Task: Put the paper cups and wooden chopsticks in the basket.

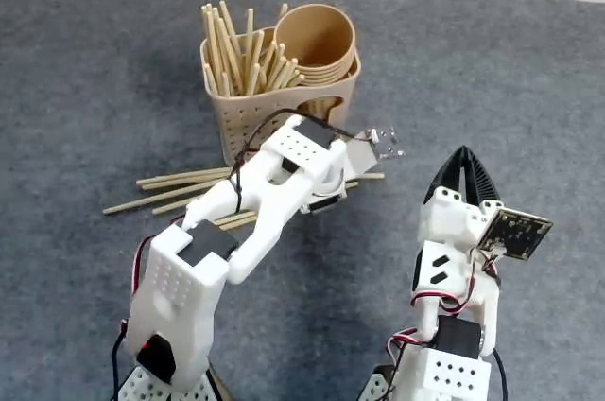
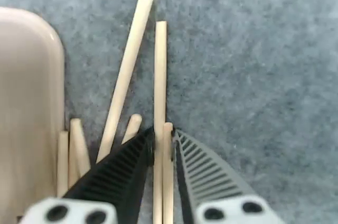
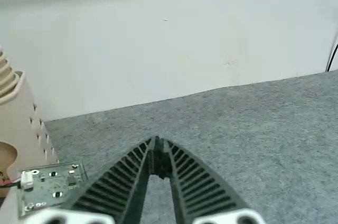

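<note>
Two chopsticks (image 2: 160,76), light, stiff and probably slippery, lie at the basket's (image 1: 238,122) 6 o'clock, pinched together in the left gripper (image 2: 163,131), best held mid-length; the right gripper (image 3: 157,149) is closed, empty.

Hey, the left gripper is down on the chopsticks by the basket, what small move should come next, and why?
Probably lift the left gripper straight up a little. Its fingers look shut on two chopsticks lying on the grey carpet beside the basket, so a short raise would show whether the grip holds before carrying them over.
</note>
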